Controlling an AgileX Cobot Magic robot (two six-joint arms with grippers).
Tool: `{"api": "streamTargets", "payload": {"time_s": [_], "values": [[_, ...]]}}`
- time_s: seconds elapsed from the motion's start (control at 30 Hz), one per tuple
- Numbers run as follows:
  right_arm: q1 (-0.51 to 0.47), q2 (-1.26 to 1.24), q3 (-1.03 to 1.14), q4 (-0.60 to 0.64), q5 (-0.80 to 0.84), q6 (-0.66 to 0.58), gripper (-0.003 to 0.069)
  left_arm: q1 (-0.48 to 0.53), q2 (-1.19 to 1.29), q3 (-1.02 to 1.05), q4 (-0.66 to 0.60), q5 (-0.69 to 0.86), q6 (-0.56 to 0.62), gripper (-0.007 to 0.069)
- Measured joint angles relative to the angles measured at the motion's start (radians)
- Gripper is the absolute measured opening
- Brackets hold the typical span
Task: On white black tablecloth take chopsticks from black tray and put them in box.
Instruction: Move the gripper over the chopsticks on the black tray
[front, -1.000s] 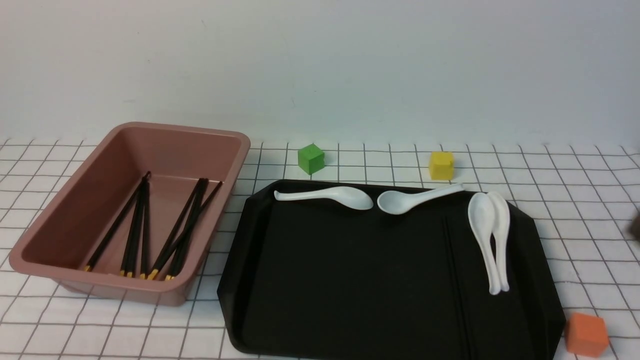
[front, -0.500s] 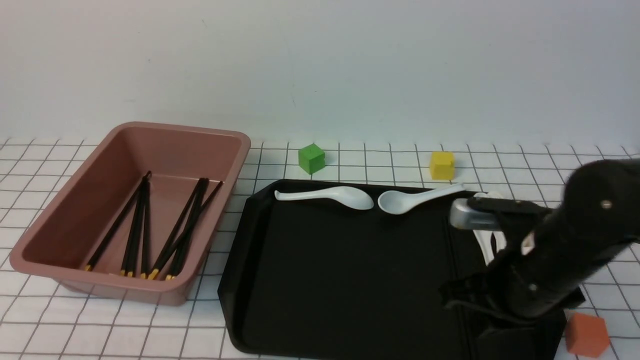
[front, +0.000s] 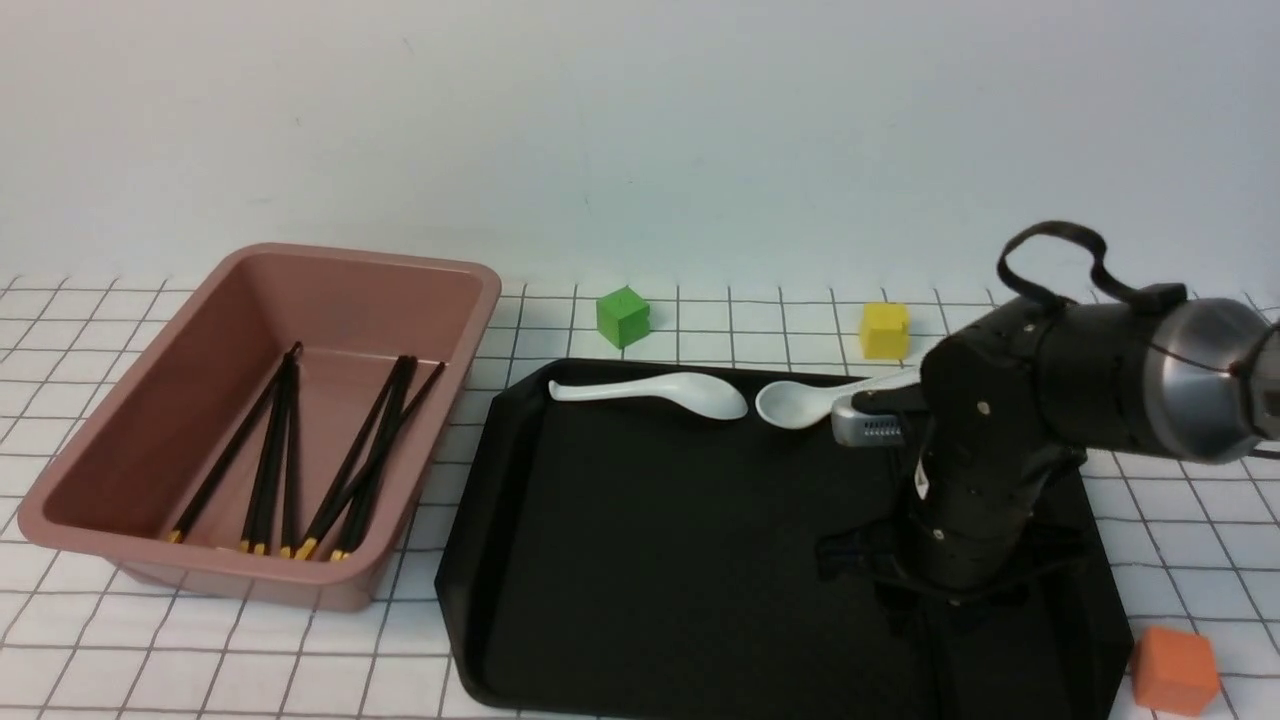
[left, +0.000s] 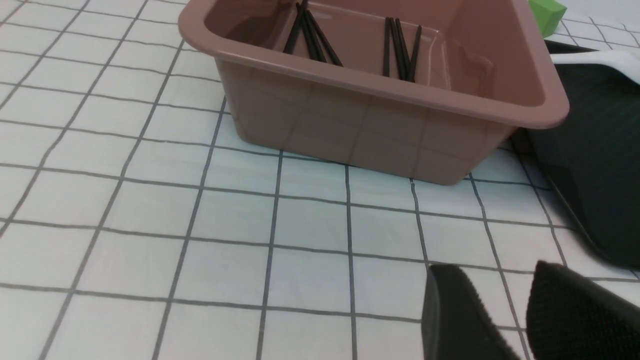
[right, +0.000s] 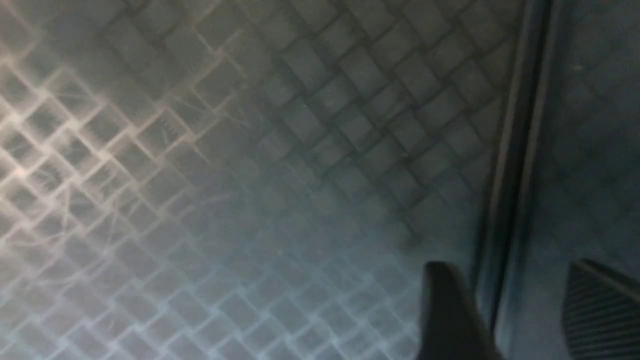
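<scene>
The robot's right arm (front: 1090, 370) reaches in from the right side of the front view, roughly level, then bends down so that its right gripper (front: 950, 600) points at the right-hand part of the black tray (front: 700, 560). A dark cable (front: 1050, 232) loops above the arm. In the right wrist view the two fingers stand apart, so the jaws are open, with a long thin dark chopstick (right: 517, 150) lined up with the gap between them. It lies lengthwise on the tray; whether it is one stick or two side by side, I cannot tell. The left arm is outside the front view; its wrist view shows the two fingertips of the left gripper (left: 495, 280) apart, nothing between them but the white tablecloth (left: 225, 280) with its grid of black lines. On the left stands one deep dusty-pink box (front: 340, 290), holding at least seven black chopsticks (front: 265, 470) with gold ends, in two loose groups; overlaps make an exact count unsure. Two white spoons (front: 700, 395) show along the tray's far edge, one partly hidden by the arm. Three small cubes sit on the cloth: a green cube (front: 623, 317) and a yellow cube (front: 885, 331) beyond the tray, and an orange cube (front: 1176, 672) just beside its near right corner.
</scene>
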Motion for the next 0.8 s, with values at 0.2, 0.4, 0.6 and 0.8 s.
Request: {"api": "streamTargets", "payload": {"time_s": [0.2, 0.4, 0.6, 0.8], "values": [[0.0, 0.041, -0.011, 0.003, 0.0, 0.004, 0.038, 0.0, 0.0, 0.0, 0.0, 0.0, 0.0, 0.0239], [0.0, 0.058, -0.025, 0.035, 0.009, 0.007, 0.0218, 0.0, 0.0, 0.0, 0.0, 0.0, 0.0, 0.0238], [0.001, 0.048, -0.025, 0.04, 0.015, 0.005, 0.0108, 0.0, 0.0, 0.0, 0.0, 0.0, 0.0, 0.0238], [0.0, -0.044, -0.008, 0.024, 0.103, 0.005, 0.0108, 0.0, 0.0, 0.0, 0.0, 0.0, 0.0, 0.0238]]}}
